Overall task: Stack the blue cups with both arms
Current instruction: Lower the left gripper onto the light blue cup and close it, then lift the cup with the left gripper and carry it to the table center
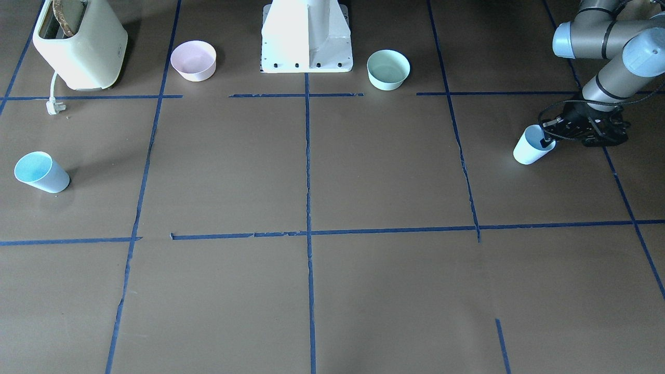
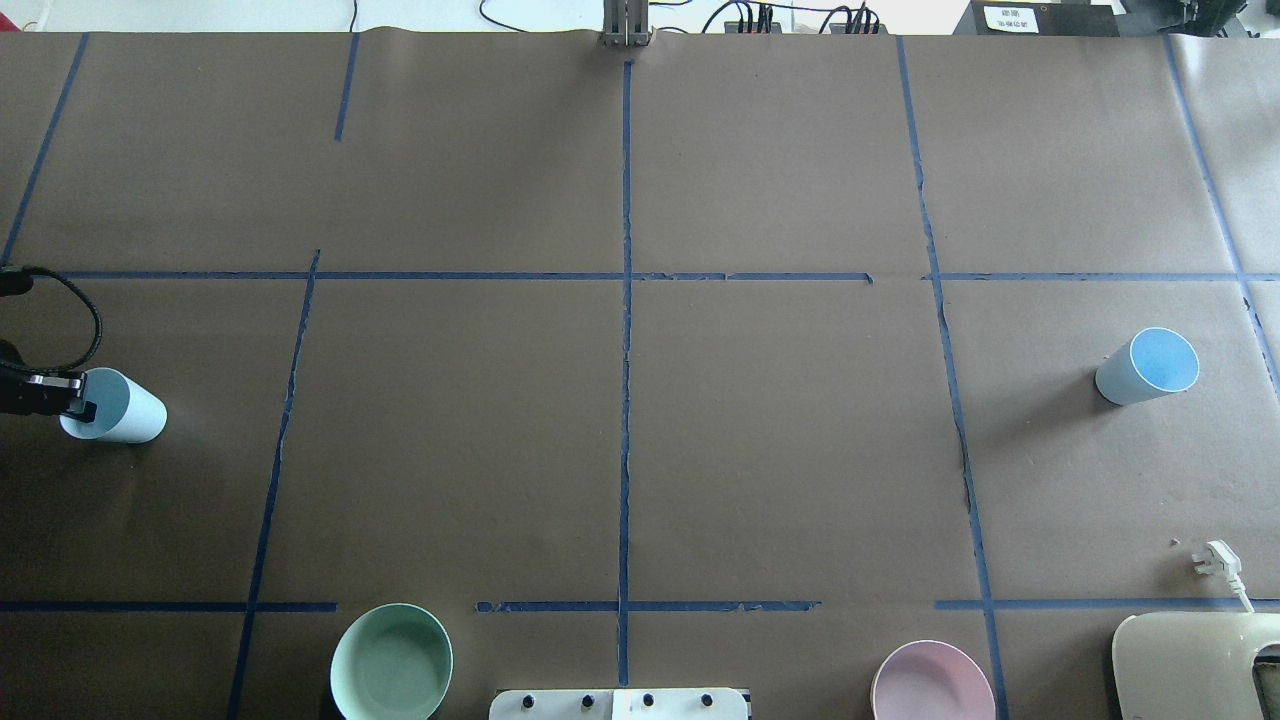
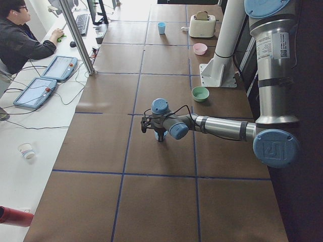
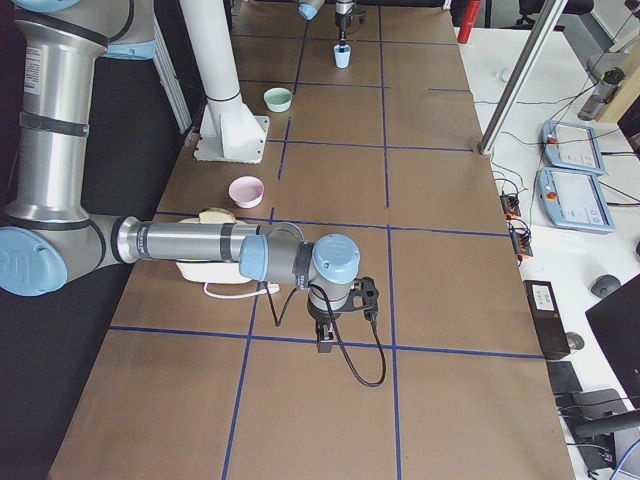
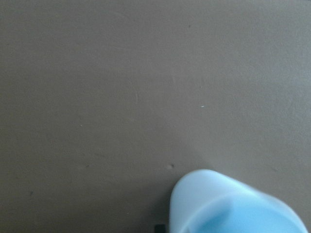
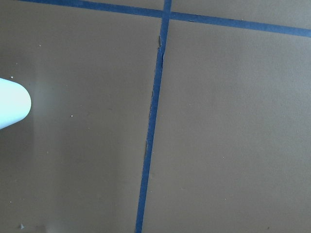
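Left claw (image 1: 545, 141): I find one finger inside the rim of the first cup (image 1: 532, 146); whether it clamps, I cannot tell.
Right claw (image 4: 325, 343): well above the table (image 4: 440, 300); fully open.
Second cup (image 1: 40, 172): upright at the table's opposite end.

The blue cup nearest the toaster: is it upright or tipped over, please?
Upright: the blue cup stands on its narrower base, open mouth facing up.

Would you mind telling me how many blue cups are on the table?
2. One blue cup stands at the table's left end, the left arm's jaws at its rim; the other cup stands alone at the right end.
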Controlling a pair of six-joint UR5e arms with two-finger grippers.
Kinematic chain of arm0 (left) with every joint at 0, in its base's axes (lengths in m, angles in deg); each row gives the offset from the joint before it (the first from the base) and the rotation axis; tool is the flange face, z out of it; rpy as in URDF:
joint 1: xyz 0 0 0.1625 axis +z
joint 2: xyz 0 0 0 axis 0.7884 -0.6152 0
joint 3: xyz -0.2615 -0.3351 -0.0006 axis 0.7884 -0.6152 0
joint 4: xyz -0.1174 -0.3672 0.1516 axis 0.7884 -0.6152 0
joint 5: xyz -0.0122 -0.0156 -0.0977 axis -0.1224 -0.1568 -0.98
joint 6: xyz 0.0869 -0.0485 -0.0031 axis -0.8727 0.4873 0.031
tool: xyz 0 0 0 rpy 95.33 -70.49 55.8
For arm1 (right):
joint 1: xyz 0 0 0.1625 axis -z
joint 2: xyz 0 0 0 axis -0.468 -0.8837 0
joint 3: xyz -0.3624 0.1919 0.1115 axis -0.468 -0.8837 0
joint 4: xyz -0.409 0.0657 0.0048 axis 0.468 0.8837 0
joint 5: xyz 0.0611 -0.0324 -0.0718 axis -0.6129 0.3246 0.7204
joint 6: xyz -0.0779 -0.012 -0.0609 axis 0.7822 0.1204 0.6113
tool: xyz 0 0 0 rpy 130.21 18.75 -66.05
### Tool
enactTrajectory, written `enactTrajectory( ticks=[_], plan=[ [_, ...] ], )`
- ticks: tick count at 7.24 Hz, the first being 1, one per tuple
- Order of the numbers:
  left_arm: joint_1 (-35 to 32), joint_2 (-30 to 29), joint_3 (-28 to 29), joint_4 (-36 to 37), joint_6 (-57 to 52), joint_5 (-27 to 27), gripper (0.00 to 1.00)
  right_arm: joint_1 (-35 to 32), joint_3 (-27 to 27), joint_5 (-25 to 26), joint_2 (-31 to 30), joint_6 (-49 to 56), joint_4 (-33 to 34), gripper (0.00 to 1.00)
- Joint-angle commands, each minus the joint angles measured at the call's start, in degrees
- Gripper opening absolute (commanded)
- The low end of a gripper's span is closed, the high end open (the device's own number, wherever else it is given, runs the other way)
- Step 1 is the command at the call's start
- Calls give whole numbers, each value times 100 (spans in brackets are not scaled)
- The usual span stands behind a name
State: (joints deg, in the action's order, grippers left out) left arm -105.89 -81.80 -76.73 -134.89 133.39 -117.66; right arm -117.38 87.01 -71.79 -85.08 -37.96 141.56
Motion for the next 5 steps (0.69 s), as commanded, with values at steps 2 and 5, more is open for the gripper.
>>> enactTrajectory(
  ticks=[2,5],
  plan=[
    [-2,-386,-501,642,37,-230,0,0,8,0,0,0,0,100],
    [364,-2473,-610,2471,656,-187,0,0,8,0,0,0,0,100]
  ],
)
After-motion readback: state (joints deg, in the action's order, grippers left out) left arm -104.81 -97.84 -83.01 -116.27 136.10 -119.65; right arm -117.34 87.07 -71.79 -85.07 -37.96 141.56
